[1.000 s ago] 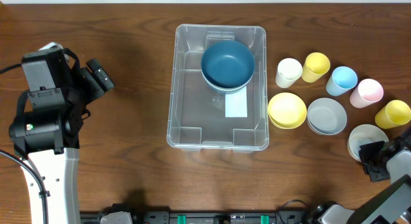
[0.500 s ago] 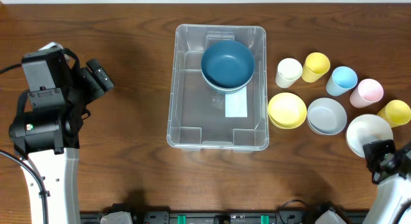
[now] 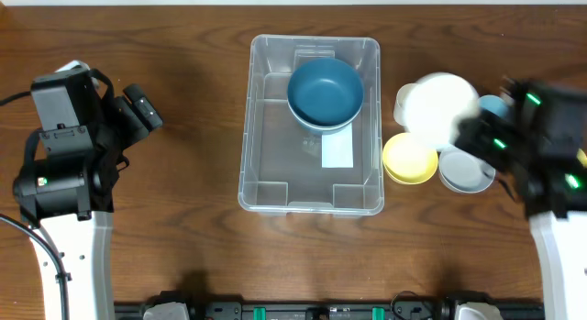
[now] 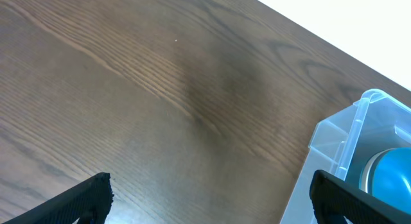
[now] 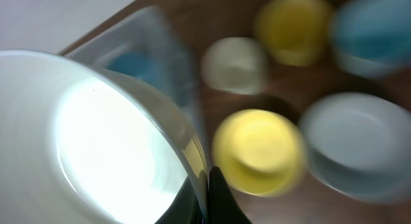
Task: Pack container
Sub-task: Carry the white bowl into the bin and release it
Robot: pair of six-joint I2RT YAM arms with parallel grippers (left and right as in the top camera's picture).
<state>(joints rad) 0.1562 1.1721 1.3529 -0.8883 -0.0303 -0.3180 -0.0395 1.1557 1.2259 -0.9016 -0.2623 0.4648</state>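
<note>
Desk (image 3: 183,45): dark wood grain, bare on the left half, crockery gathered at the right.
Container (image 3: 275,164): clear bin at mid-desk. A blue bowl (image 3: 325,91) sits in its far end, a white label (image 3: 337,150) shows on the base, and the near half is free.
Right pincer (image 5: 207,192): clenched on the rim of a white bowl (image 5: 109,147), one finger inside the wall and one outside (the wrist view is smeared, so the depth of the bite is hard to judge).
White bowl position: in the air over the cups, just right of the container's wall and not yet above the bin.
Left pincer (image 4: 209,201): released, jaws wide, over bare desk left of the container, grasping nothing.
Step in hand: most likely carrying the white bowl across into the bin.
Doing it well: keep the bowl's underside above the wall until it is fully over the bin. Aim for the free near half, or nest it squarely in the blue bowl. Lower it level and let go only once the base is supported.
Watch: a rim pinch lets a bowl swing, so travel smoothly and clear the yellow bowl (image 3: 410,159) and grey bowl (image 3: 466,166) below.
</note>
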